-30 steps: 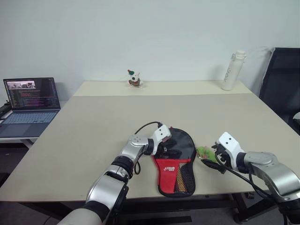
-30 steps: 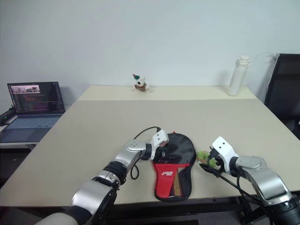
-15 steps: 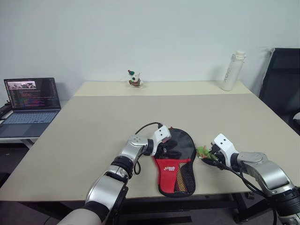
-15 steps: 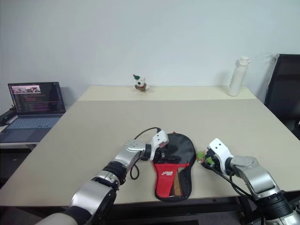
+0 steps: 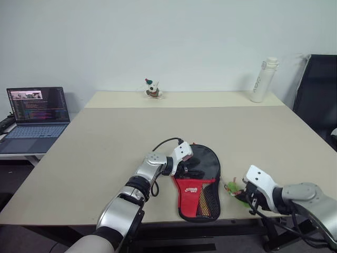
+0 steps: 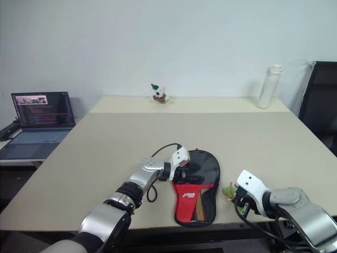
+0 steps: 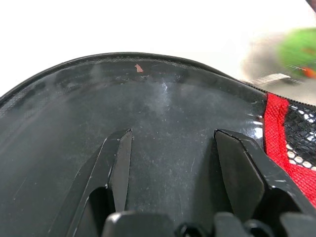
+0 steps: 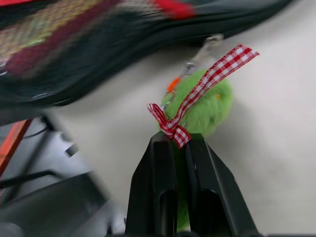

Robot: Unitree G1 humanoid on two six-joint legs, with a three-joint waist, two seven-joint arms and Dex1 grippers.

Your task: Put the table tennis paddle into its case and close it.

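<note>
While our left tool [image 5: 185,169] pressed spread fingers on the case [image 5: 202,174], our right tool [image 8: 175,148] pinched the green charm [image 8: 210,106]; pulling steadily along the zipper seemed wisest.

I read this as an office or lab room: a wide beige table [image 5: 105,137] stands against a plain white wall [image 5: 158,37]. At far left an open laptop [image 5: 36,113] showing code sits on a side desk, and a black office chair [image 5: 316,89] stands at far right. On the table's far edge I see a white water bottle [image 5: 261,79] and a small figurine [image 5: 152,88].
</note>
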